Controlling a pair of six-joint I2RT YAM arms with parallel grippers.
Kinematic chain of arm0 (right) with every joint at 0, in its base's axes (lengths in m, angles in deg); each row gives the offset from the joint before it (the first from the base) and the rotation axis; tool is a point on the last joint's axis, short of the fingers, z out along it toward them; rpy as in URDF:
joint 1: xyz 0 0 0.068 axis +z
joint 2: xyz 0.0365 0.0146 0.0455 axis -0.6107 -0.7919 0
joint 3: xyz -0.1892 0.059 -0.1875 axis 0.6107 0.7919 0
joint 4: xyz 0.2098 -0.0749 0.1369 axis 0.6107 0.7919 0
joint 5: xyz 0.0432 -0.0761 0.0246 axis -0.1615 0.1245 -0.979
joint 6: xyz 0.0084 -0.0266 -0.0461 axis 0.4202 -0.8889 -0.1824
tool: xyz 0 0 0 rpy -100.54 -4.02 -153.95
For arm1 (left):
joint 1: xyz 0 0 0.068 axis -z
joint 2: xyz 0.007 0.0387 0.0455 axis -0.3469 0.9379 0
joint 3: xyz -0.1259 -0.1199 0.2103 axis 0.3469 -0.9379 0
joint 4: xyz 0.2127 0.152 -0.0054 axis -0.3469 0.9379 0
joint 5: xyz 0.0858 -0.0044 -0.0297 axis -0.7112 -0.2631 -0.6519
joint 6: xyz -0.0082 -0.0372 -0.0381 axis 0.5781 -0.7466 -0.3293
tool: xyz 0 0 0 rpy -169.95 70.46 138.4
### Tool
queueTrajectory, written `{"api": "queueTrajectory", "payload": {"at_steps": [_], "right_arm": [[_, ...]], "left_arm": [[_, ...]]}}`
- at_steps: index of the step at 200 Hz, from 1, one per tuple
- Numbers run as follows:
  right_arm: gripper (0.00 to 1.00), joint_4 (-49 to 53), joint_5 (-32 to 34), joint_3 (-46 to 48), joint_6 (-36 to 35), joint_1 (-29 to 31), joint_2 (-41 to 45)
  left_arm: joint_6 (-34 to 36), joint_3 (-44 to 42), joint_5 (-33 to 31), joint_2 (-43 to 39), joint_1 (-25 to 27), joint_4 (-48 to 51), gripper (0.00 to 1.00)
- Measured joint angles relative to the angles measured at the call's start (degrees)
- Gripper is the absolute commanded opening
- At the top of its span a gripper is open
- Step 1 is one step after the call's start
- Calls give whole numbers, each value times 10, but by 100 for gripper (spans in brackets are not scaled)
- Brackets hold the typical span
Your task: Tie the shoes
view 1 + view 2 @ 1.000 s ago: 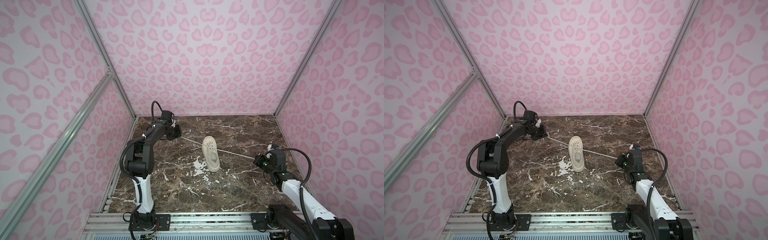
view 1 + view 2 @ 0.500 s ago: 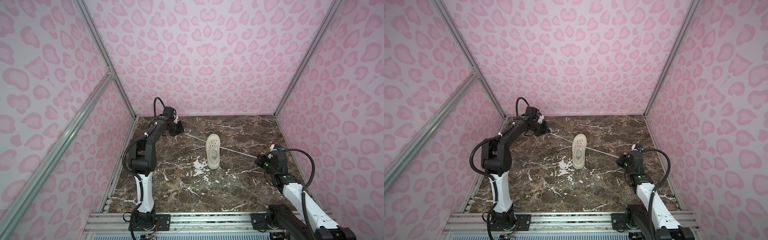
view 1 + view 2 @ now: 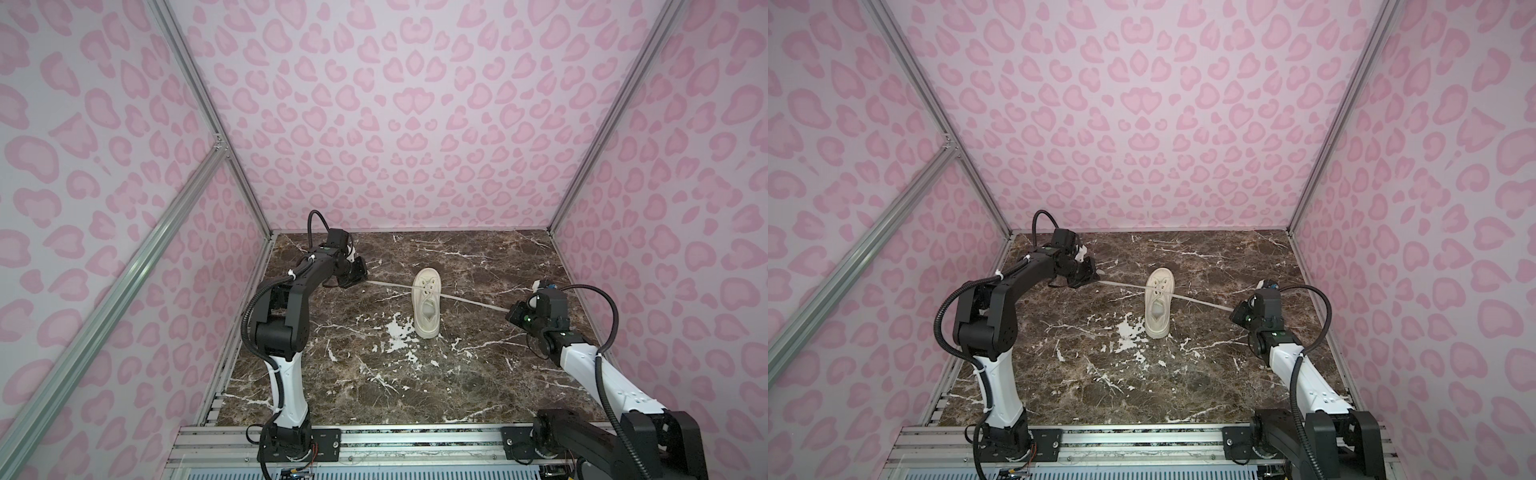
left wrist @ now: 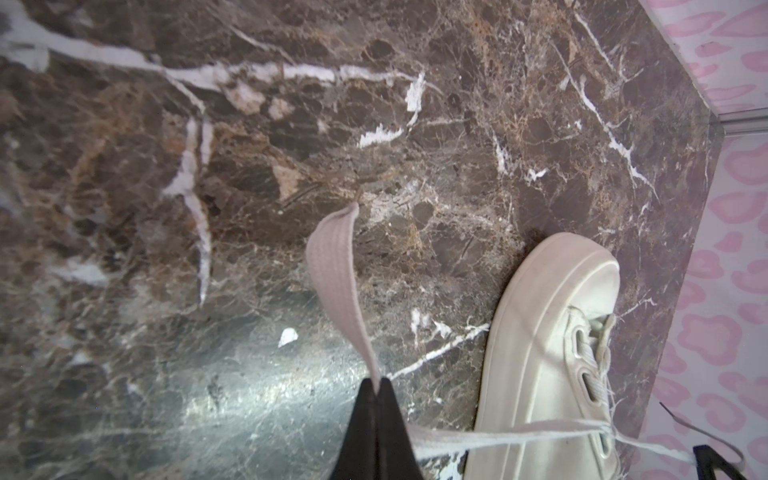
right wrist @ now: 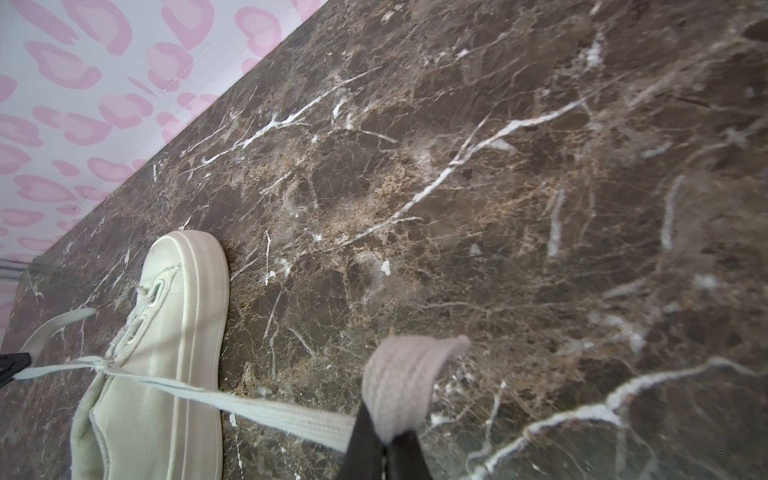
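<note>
Cream platform sneaker [image 3: 426, 301] sits upright mid marble tabletop [image 3: 374, 374], toe twd its back edge.
Flat cream laces [image 3: 473, 302] cross above eyelets, stretched taut L & R.

Pink leopard-print walls [image 3: 415, 124] close in a dark brown, white-veined marble bench [image 3: 374, 382] on three sides, at 9, 12 and 3 o'clock. Aluminium frame posts [image 3: 221, 143] run up the far corners, a slanted brace [image 3: 124, 270] crosses at 9 o'clock, and a ribbed metal rail [image 3: 415, 440] edges 6 o'clock under even light.
</note>
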Motion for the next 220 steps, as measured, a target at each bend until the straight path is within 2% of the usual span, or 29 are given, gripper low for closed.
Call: {"api": "queueTrajectory", "payload": {"at_steps": [33, 79, 138, 220], "right_arm": [[0, 3, -24, -57, -36, 45, -47], [0, 31, -41, -161, -83, 112, -129], [0, 72, -64, -283, -131, 187, -220], [0, 104, -93, -405, -149, 260, -320]], "left_arm": [[-23, -48, 11, -27, 12, -36, 3], [-44, -68, 10, -51, 31, -60, 3], [-48, -102, -25, -97, 39, -69, 3], [-53, -161, -35, -116, 54, -69, 3]]}}
